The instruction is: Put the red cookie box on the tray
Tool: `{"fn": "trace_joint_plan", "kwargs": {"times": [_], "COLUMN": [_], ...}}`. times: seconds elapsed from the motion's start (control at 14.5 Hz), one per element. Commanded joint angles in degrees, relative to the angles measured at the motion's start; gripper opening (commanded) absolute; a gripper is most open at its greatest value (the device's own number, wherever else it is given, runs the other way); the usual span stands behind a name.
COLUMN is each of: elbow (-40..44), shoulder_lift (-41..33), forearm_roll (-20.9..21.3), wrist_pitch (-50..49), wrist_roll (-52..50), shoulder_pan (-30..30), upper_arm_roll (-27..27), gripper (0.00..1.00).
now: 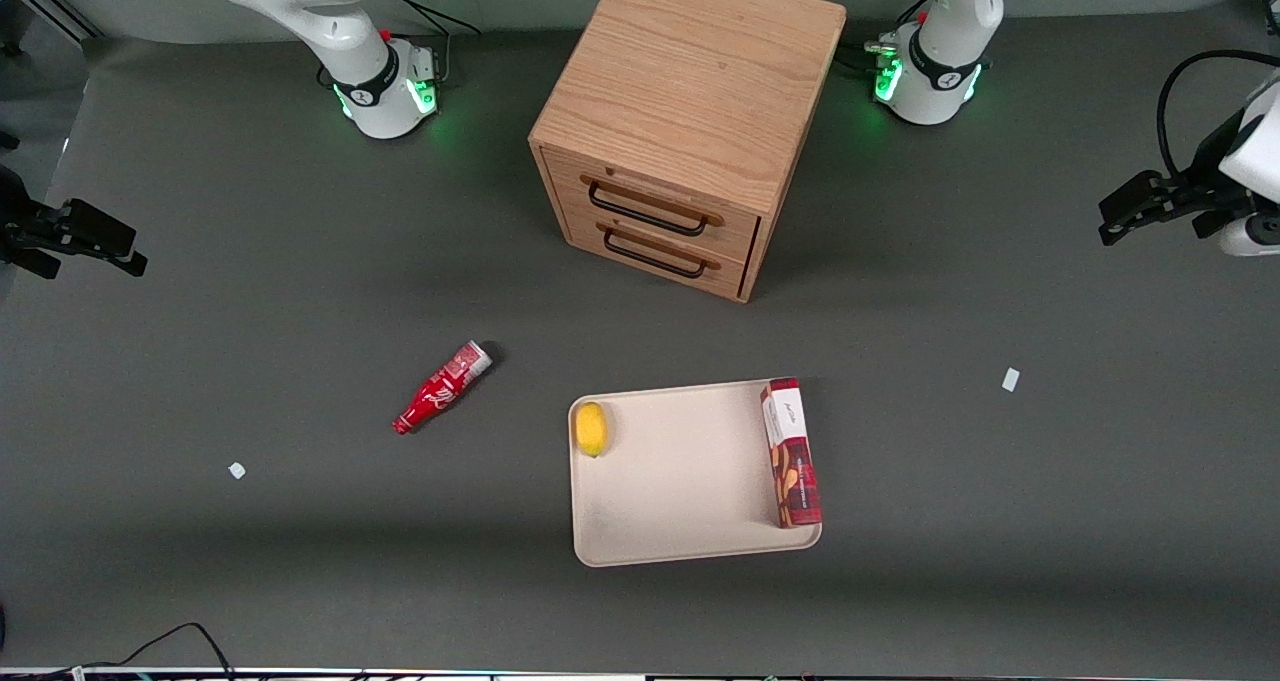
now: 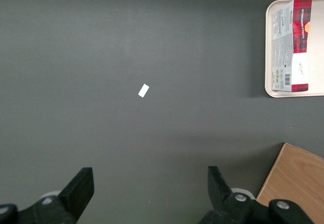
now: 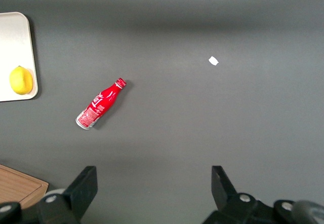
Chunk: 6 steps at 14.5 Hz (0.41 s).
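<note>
I see the red cookie box (image 1: pixel 791 453) lying flat on the tray (image 1: pixel 680 491), along the tray edge toward the working arm's end of the tabletop (image 1: pixel 300 561). My gripper (image 2: pixel 149 193) hangs wide open and empty above bare tabletop at that end, well apart from the tray. A lemon (image 1: pixel 591 428) sits by the tray's facing edge.

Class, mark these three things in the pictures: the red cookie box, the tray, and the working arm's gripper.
red cookie box (image 1: pixel 791 453): front view, middle of its top face.
tray (image 1: pixel 680 481): front view, bare floor between lemon and box.
gripper (image 2: pixel 150 191): left wrist view, midway between its open fingers, above bare table.
</note>
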Motion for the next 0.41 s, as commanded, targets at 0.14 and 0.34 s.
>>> {"fn": "trace_joint_plan", "kwargs": {"times": [0.14,0.34], "elbow": [-1.0,0.3], "shoulder_lift": [-3.0,-3.1], "forearm_roll": [-0.1,-0.2], "wrist_pitch": [-1.6,-3.2], "wrist_roll": [2.3,2.3], "shoulder_pan": [1.4,1.4], "upper_arm_roll": [-0.4,-0.4], "gripper": [1.00,1.00]}}
